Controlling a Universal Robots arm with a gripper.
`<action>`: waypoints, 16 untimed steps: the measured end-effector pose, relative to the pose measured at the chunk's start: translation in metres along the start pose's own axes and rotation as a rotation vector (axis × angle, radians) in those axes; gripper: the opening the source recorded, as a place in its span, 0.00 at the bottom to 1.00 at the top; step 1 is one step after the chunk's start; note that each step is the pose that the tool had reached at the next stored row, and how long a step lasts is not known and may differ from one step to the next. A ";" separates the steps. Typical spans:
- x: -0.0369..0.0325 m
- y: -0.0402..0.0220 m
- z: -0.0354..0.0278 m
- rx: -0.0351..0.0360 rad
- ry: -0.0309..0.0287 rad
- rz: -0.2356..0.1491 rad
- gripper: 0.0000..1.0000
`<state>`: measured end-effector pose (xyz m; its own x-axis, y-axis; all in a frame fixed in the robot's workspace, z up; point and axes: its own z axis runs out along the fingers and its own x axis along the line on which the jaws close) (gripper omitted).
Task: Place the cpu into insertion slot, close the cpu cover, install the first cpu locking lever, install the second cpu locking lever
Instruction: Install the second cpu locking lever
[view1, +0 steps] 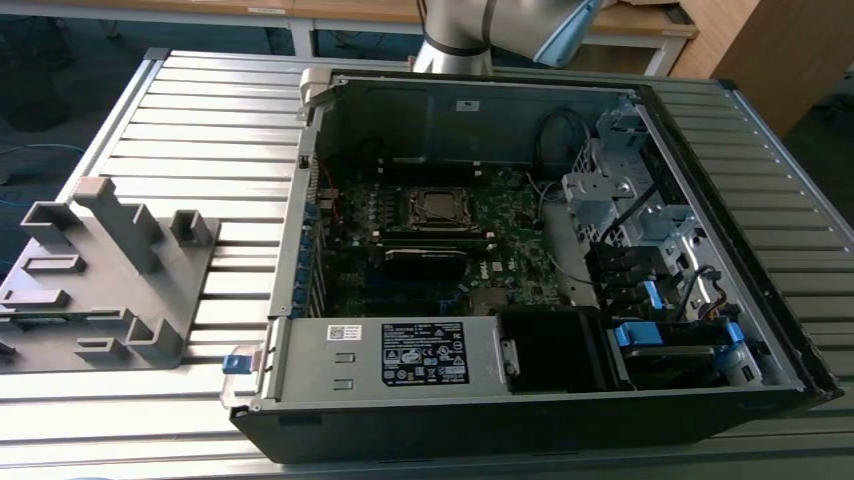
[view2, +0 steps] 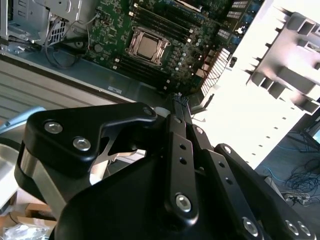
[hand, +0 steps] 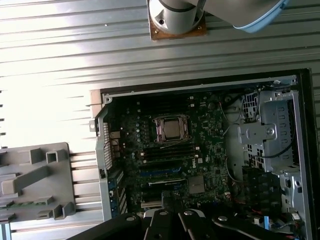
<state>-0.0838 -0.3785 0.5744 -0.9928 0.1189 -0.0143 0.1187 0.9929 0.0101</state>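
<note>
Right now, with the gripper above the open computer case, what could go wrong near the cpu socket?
1. Loose cables lie between the cpu socket and the drive bays; the gripper might snag them on a descent.
2. Memory slots flank the socket closely on two sides, so an off-centre approach could strike them.

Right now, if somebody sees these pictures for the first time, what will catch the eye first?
The open black computer case on the ribbed silver metal table, its green circuit board exposed. On that board, the small square silver-tan cpu sits in its socket. On the exterior view's left, a grey plastic fixture with upright blocks stands beside the case.
</note>
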 end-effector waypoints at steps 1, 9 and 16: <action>0.0000 0.0000 0.0001 -0.0001 -0.0001 0.000 0.10; 0.0001 -0.0001 0.0061 0.0076 -0.0025 0.000 0.10; 0.0001 0.0000 0.0085 0.0102 -0.0032 0.000 0.10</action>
<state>-0.0837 -0.3785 0.5659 -0.9928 0.1187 -0.0175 0.1187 0.9929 -0.0002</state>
